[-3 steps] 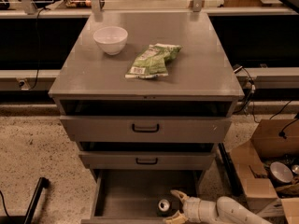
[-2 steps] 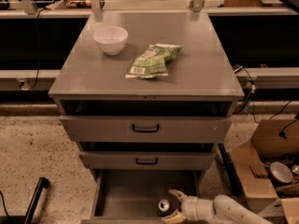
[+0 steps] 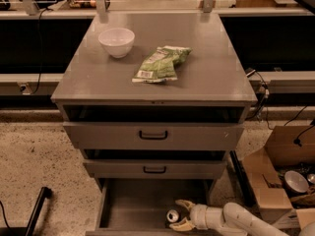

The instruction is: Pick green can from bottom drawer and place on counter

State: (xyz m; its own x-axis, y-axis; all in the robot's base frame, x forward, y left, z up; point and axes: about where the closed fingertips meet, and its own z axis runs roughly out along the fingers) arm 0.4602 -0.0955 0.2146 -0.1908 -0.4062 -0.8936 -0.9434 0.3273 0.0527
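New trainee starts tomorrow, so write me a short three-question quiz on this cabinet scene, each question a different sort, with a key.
1. Fill in: on the counter lie a bowl and a green snack ___.
2. True or false: the gripper hangs over the bowl.
3. Where is the can? A in the bowl; B in the bottom drawer; C on the counter.

Key
1. bag.
2. False: the gripper is low in the open bottom drawer, with its fingers spread on either side of the can.
3. B.
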